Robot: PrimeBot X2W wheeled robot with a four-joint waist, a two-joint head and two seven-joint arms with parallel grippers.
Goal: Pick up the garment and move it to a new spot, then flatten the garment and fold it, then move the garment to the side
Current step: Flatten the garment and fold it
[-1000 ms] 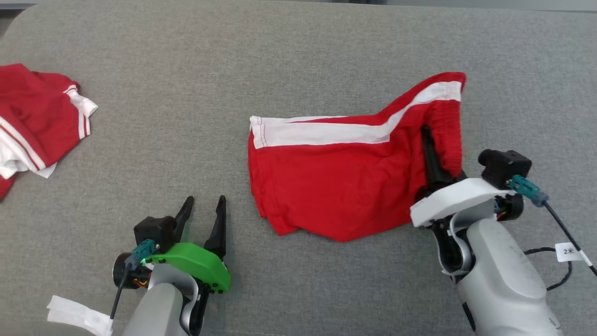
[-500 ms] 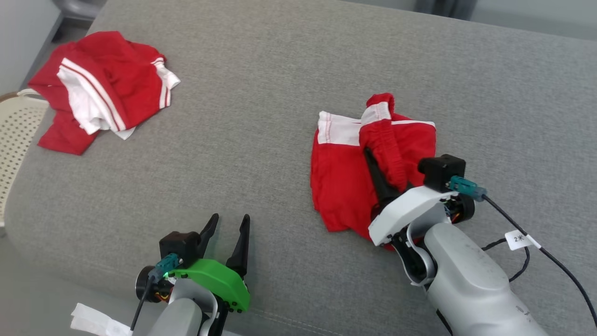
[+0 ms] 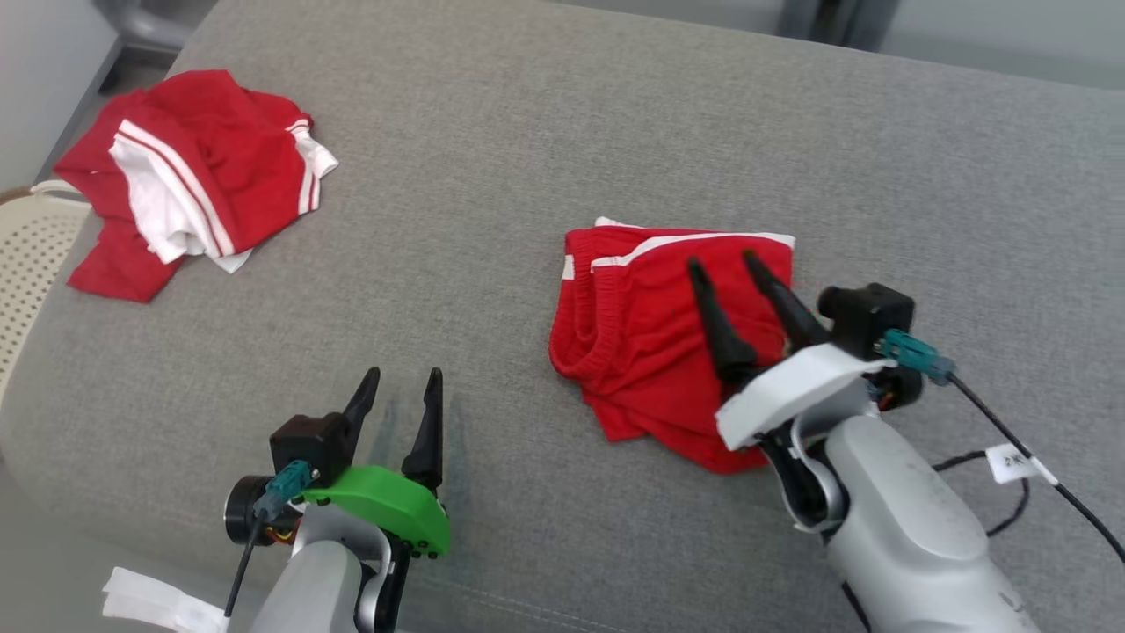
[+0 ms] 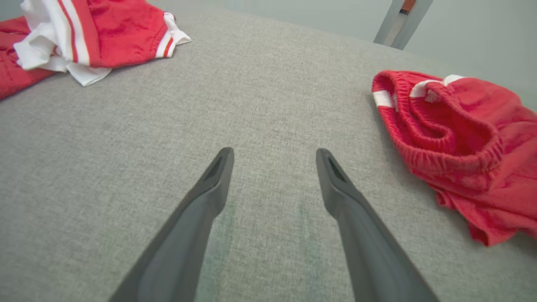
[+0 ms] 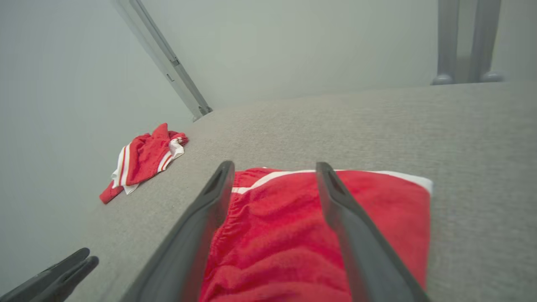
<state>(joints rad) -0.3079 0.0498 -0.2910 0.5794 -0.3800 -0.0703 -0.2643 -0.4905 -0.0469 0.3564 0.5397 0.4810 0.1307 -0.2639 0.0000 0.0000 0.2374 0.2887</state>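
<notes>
lying folded on the grey bench (image 3: 527,132), the red shorts (image 3: 633,343) are seen directly under the right gripper (image 3: 721,259), its fingers spread apart and empty; the left gripper (image 3: 403,376), fingers also apart, is set well aside, so the right arm is judged nearer.

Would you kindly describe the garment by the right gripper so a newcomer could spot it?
On the grey cushion, look right of centre, at the open right gripper. The red shorts there lie folded over, a white stripe along the far edge, unlike the crumpled red-and-white garment at the far left.
</notes>
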